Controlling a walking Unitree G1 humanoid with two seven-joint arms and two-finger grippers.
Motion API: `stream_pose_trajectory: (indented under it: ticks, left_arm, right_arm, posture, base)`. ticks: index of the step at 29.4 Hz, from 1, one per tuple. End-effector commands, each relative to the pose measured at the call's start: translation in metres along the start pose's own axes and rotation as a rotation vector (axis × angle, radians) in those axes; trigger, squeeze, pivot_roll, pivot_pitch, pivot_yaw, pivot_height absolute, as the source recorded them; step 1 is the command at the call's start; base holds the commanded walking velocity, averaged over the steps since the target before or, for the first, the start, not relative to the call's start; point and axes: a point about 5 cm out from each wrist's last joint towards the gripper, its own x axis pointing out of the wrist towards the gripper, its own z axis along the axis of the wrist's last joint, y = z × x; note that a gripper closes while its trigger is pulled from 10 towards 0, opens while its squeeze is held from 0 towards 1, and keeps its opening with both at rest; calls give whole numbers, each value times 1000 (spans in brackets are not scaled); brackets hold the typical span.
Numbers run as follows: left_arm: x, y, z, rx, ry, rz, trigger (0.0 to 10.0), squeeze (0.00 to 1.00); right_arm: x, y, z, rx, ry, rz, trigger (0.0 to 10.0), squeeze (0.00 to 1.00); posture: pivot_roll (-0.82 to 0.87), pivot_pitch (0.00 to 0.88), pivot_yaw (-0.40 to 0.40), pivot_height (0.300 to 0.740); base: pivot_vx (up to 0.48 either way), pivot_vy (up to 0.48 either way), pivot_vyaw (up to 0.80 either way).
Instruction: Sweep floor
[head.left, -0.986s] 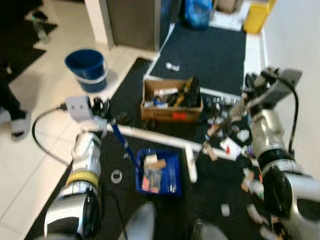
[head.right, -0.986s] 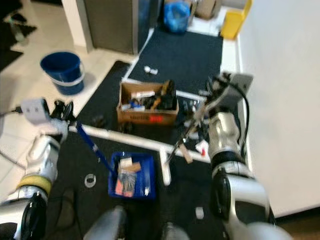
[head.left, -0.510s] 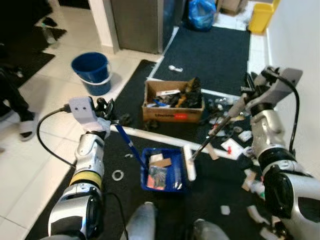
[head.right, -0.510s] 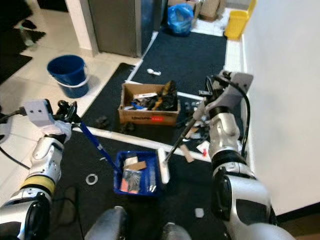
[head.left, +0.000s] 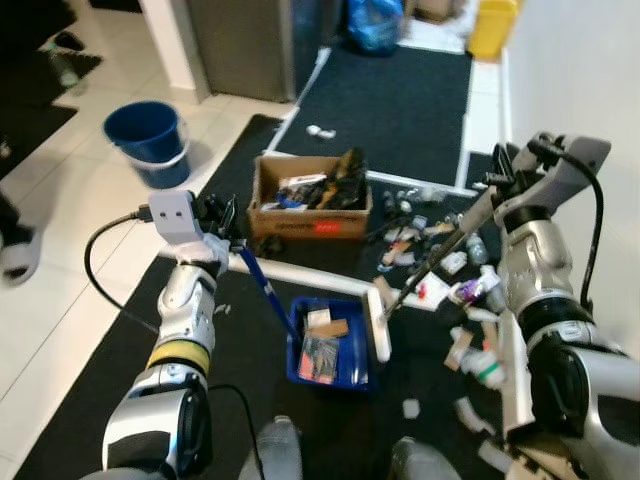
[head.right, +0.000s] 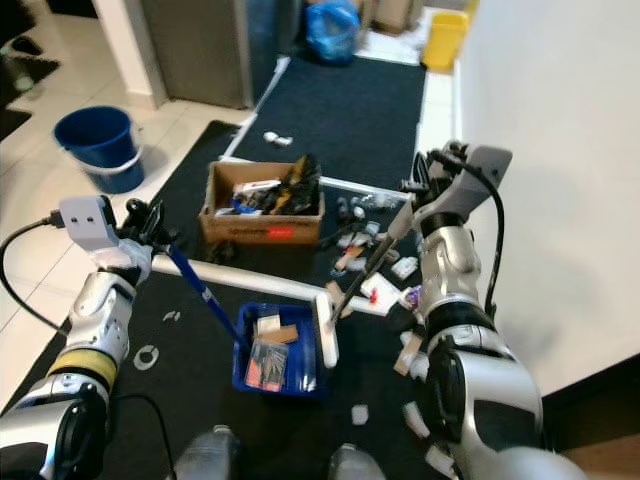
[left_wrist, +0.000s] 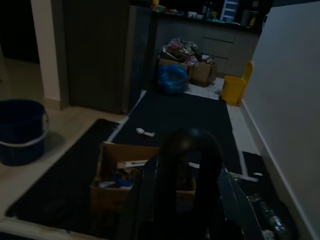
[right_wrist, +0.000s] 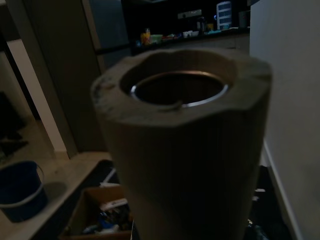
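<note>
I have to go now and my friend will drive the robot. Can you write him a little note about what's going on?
Left gripper holds the blue dustpan handle; the dustpan sits on the dark mat with some scraps in it.
Right gripper holds the broom stick; its white head rests against the dustpan's side.
Left to do: litter lies scattered to the robot's right and in front of the cardboard box.

Home interior: tiled floor (head.left: 60, 290) with dark mats (head.left: 400, 100), blue bucket (head.left: 147, 135), cluttered cardboard box (head.left: 310, 195), kitchen counter (left_wrist: 210, 15) beyond.
</note>
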Motion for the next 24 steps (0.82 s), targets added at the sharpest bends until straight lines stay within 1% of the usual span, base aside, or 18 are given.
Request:
stream_pose_trajectory:
  ticks: [1, 9, 15, 18, 20, 21, 22, 24]
  left_arm:
    - [3, 1, 7, -15, -38, 20, 10000, 0]
    - [2, 6, 8, -1, -33, 35, 10000, 0]
    - [3, 4, 7, 6, -27, 32, 10000, 0]
    - [3, 3, 6, 1, -23, 31, 10000, 0]
    - [3, 2, 5, -3, -20, 30, 10000, 0]
    - [3, 1, 4, -5, -20, 27, 10000, 0]
    - [3, 1, 4, -5, -20, 27, 10000, 0]
    - [2, -1, 2, -14, -19, 18, 10000, 0]
  right_arm:
    - [3, 3, 7, 6, -41, 4, 10000, 0]
    - [3, 3, 5, 9, -35, 8, 10000, 0]
    - [2, 5, 4, 12, -32, 13, 10000, 0]
    - [2, 5, 3, -2, -26, 16, 10000, 0]
    - [2, 4, 3, -23, -17, 12, 10000, 0]
    - [2, 3, 3, -51, -16, 8, 10000, 0]
    - [2, 3, 3, -51, -16, 8, 10000, 0]
    - [1, -2, 6, -113, -26, -26, 10000, 0]
  posture:
    - [130, 0, -41, 740]
    - [131, 4, -42, 740]
    - [133, 7, -42, 740]
    - [130, 9, -43, 740]
    - [128, 9, -45, 740]
    - [126, 10, -45, 740]
    - [126, 10, -45, 740]
    - [126, 10, -45, 740]
  base:
    - [0, 0, 0]
    - [0, 0, 0]
    - [0, 0, 0]
    - [0, 0, 0]
    - [0, 0, 0]
    - [0, 0, 0]
    - [0, 0, 0]
    - [0, 0, 0]
